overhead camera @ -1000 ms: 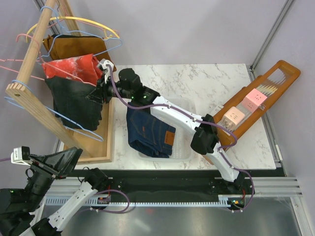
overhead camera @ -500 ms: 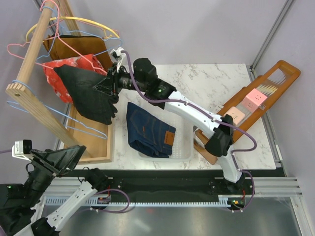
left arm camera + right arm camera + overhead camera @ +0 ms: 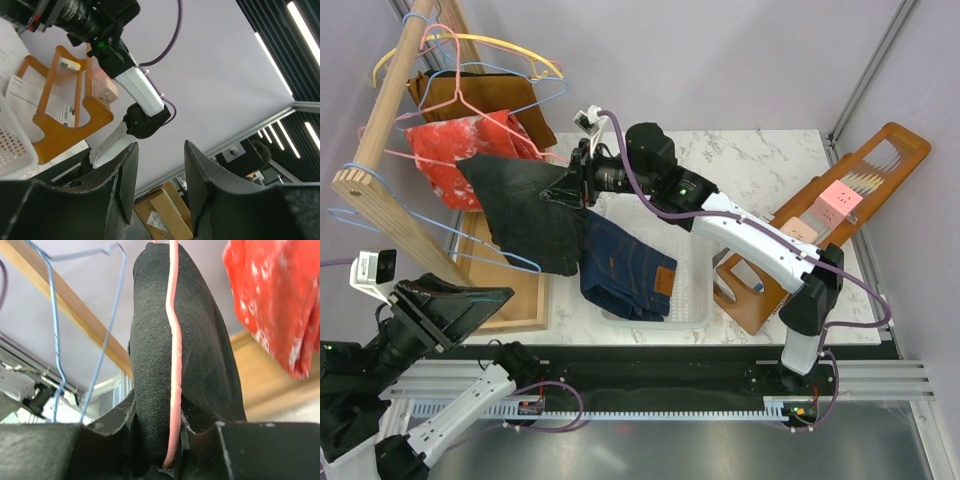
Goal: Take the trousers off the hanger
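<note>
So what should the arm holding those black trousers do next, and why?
Probably draw the black trousers sideways toward the white basket until they slip off the pink hanger. The right gripper is clamped on them, yet the hanger's wire crosses their fold, and the blue jeans already lie in that basket.

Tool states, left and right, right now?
Left tool: open, nothing between the fingers.
Right tool: closed on the black trousers.
</note>
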Controlling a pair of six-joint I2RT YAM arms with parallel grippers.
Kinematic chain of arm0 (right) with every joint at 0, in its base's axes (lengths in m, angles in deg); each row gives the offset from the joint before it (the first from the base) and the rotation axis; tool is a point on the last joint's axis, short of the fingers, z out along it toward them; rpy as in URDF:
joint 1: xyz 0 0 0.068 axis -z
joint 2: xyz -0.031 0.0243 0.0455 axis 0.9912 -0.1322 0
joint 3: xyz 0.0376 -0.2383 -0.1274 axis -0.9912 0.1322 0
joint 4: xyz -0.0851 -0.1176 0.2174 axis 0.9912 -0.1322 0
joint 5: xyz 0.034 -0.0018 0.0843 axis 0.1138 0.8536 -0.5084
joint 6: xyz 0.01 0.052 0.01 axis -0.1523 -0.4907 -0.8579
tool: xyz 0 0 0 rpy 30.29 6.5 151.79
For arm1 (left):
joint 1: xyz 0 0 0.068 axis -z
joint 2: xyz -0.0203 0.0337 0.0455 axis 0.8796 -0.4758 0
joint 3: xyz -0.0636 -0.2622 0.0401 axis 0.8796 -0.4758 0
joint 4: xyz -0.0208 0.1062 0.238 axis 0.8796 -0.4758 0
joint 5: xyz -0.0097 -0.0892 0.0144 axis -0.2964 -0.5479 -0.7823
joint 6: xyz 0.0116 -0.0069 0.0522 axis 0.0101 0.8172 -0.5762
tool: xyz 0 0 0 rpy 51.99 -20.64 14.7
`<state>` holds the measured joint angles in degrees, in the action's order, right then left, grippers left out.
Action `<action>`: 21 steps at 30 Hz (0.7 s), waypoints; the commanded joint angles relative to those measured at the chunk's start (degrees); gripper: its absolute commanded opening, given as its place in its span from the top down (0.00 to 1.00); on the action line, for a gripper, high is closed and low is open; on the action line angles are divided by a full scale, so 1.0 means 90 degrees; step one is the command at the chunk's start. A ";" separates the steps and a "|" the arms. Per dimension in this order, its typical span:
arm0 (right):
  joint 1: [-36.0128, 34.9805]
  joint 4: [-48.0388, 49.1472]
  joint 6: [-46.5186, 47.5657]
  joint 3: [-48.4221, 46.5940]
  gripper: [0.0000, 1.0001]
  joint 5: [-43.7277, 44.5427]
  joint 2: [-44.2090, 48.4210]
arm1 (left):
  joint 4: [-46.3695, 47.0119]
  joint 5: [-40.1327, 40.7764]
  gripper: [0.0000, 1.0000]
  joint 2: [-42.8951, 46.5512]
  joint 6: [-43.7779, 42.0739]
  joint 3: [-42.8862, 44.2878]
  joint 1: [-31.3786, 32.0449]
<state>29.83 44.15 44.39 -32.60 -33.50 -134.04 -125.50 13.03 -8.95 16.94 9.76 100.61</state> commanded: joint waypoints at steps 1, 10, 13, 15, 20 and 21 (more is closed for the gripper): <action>0.0119 0.0510 0.0406 0.0500 1.00 -0.0148 0.1003 | 0.0689 -0.0704 0.52 -0.0445 -0.0561 0.0109 0.0010; 0.0207 -0.0271 0.0895 0.1537 1.00 0.0233 0.2321 | 0.1070 -0.0500 0.55 -0.1119 -0.1176 0.0499 0.0010; 0.0207 -0.0437 0.0963 0.1635 1.00 0.0408 0.2634 | 0.1226 -0.0295 0.58 -0.1402 -0.1381 0.0752 -0.0010; 0.0207 -0.0535 0.0992 0.1694 1.00 0.0497 0.2839 | 0.1344 -0.0178 0.59 -0.1549 -0.1518 0.0977 -0.0049; 0.0207 -0.0798 0.0993 0.1801 1.00 0.0760 0.3161 | 0.1432 0.0212 0.58 -0.1910 -0.2026 0.1437 -0.0205; 0.0207 -0.0847 0.0983 0.1801 1.00 0.0799 0.3181 | 0.1471 0.0252 0.58 -0.1930 -0.2065 0.1505 -0.0244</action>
<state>31.57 30.93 52.35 -15.62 -29.04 -109.41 -116.23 11.76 -24.36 4.55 19.86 99.72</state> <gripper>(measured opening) 0.303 0.417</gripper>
